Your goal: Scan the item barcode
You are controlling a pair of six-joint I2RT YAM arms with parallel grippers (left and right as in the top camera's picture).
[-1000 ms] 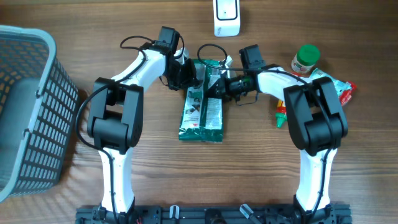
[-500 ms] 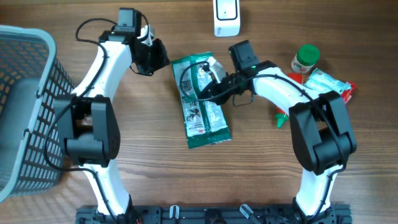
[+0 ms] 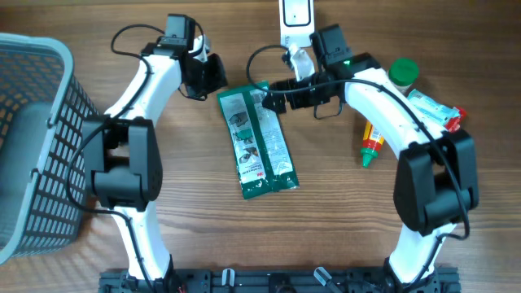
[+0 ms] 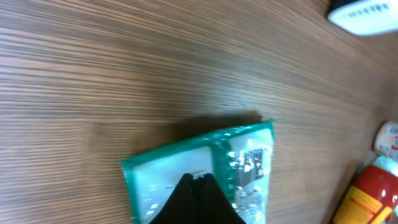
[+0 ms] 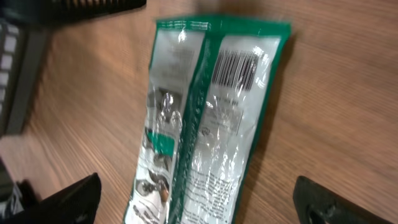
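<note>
Overhead, the green packet point(image 3: 259, 144) was seen flat on the desk point(image 3: 366, 232), between the clenched, empty left hand point(image 3: 213, 75) and the wide-spread right hand point(image 3: 278, 88). By the left wrist, its end was shown. By the right wrist, the barcode point(image 5: 236, 70) was shown upturned; it could be covered by a careless grasp.

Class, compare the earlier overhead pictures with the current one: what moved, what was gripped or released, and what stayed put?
The left end effector moved off the green packet and swung away left, shut. The right end effector opened, letting the packet go, and drew back toward the scanner. The basket and jar stayed put.
</note>
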